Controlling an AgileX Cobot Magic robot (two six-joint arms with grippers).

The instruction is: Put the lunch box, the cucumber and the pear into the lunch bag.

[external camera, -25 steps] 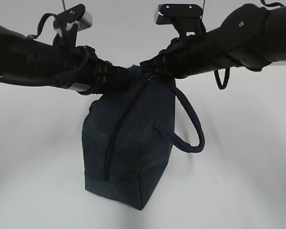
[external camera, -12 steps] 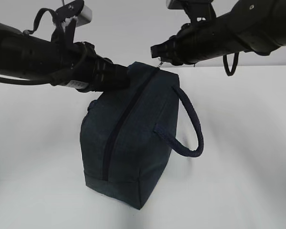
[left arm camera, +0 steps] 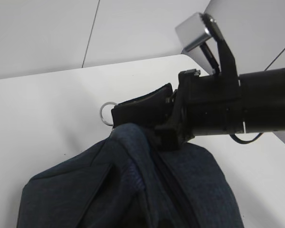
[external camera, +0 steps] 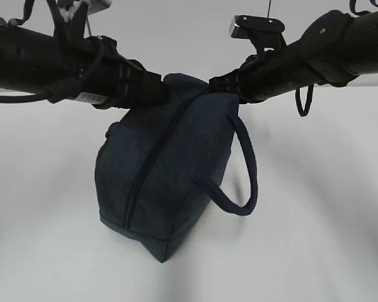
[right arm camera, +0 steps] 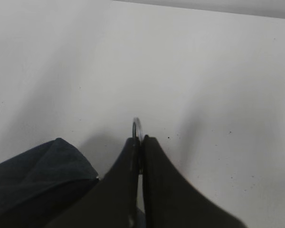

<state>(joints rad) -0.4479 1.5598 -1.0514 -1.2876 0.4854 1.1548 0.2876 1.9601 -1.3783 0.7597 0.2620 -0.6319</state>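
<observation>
The dark navy lunch bag (external camera: 164,170) hangs tilted, its zipper closed along the side, its loop handle (external camera: 244,182) dangling to the right. My left gripper (external camera: 159,94) clamps the bag's top left corner; its fingers are buried in fabric in the left wrist view, where the bag (left arm camera: 133,190) fills the bottom. My right gripper (external camera: 218,85) is shut on the metal ring pull (right arm camera: 137,126) at the bag's top right end; the ring also shows in the left wrist view (left arm camera: 107,114). In the right wrist view my right gripper (right arm camera: 140,140) has its jaws pressed together. The lunch box, cucumber and pear are out of view.
A white tabletop (external camera: 327,207) lies all around the bag. Both black arms meet above it at the bag's top; the right arm (left arm camera: 237,104) shows in the left wrist view.
The right gripper rose off the bag top, then came back down, still holding the ring pull. The bag shifted left and tilted more. The left arm rose slightly.
</observation>
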